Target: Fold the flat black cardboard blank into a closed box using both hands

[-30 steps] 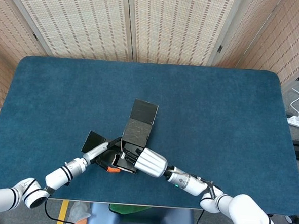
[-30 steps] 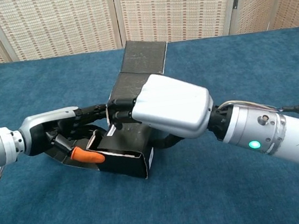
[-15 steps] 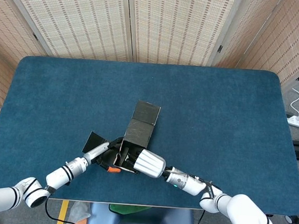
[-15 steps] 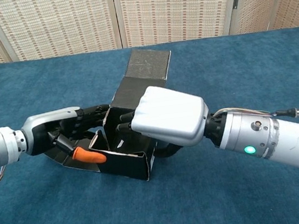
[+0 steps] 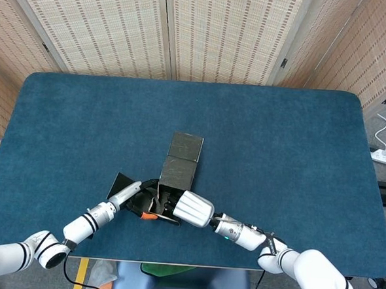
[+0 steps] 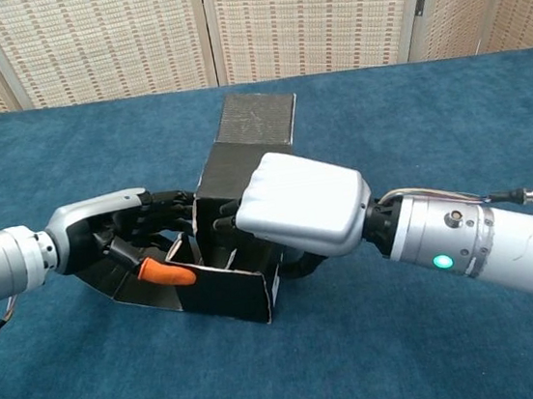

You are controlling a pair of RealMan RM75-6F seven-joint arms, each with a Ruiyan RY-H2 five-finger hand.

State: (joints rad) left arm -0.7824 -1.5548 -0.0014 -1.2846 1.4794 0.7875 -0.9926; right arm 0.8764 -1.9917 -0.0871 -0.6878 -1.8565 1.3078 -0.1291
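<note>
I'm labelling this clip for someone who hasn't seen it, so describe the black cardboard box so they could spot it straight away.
On the blue table, look near the front edge, slightly left of centre, where the two robot arms meet. The black cardboard box sits between the left robot hand and the right robot hand, half-folded with its lid flap pointing away. It is the only black cardboard thing there.

— What do the arms look like?
— White and silver tubes; the right hand (image 6: 301, 202) has a glossy white shell and a green light at its four o'clock.
— And the left hand (image 6: 115, 233)?
— Grey shell, black fingers, orange thumb tip.
</note>
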